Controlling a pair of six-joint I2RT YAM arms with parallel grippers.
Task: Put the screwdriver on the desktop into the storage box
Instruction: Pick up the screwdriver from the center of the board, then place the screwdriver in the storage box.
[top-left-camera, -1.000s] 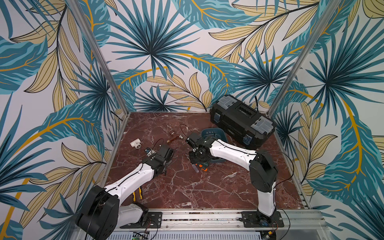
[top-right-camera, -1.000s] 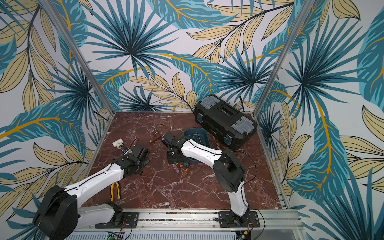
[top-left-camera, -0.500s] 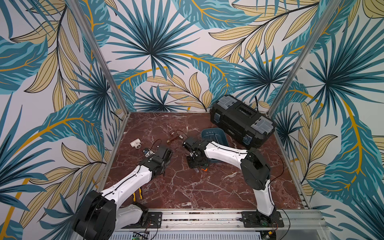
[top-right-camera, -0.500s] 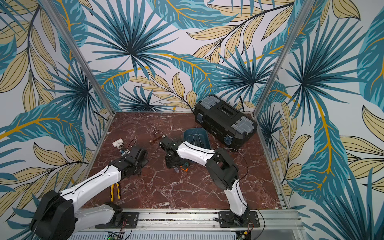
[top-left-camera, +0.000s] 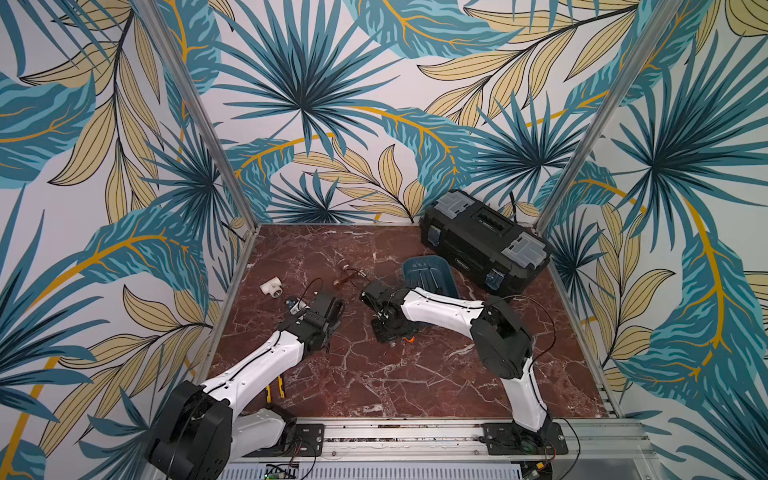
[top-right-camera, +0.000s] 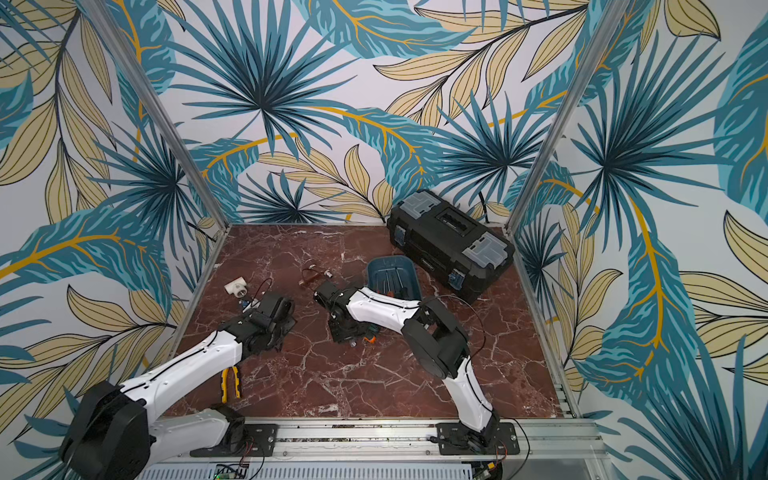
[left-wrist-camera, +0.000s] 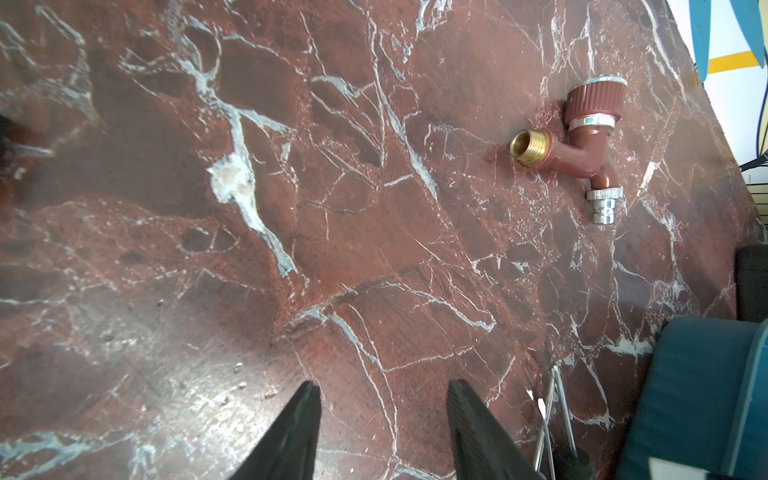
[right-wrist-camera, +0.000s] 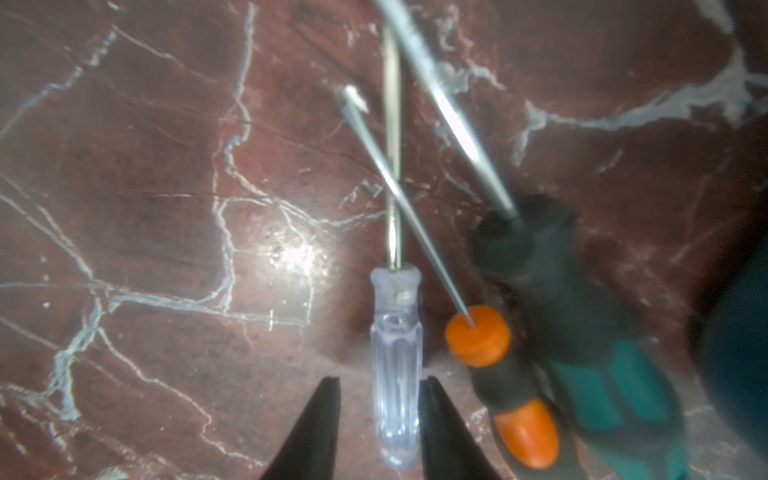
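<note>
**Step in hand:** grasp of a screwdriver. In the right wrist view the right claw (right-wrist-camera: 380, 386) straddles the clear-handled screwdriver (right-wrist-camera: 397, 365), which lies flat on the bench (right-wrist-camera: 145, 249) at lower centre of the frame. The jaws stand narrowly apart, one finger on each side of the handle. A sliver of bench shows at the left-hand finger, so the handle is not yet clamped. Just to its right lie an orange-handled screwdriver (right-wrist-camera: 478, 340), whose shaft crosses the clear one's shaft, and a teal-and-black screwdriver (right-wrist-camera: 602, 374).

**Next move (judgement):** clamp the clear handle, lift it straight up so the crossed shaft is not dragged, then carry it to the storage box (top-left-camera: 446, 278). In both top views the box stands just above the right arm, beside the black toolbox (top-left-camera: 482, 237).

**View differences:**
- **Top views:** these show only the far part of the box, with thin shafts apparently lying in it. The claw's body hides its fingers and the clear handle, and only a speck of orange shows beside it.
- **Right wrist view:** this shows how the fingers stand to the handle, but only a dark edge of the box at far right.
- **Left wrist view:** the left claw (left-wrist-camera: 382, 390) has its jaws wide apart over bare bench and holds nothing. A brown tap fitting (left-wrist-camera: 582, 141) lies at upper right.
</note>
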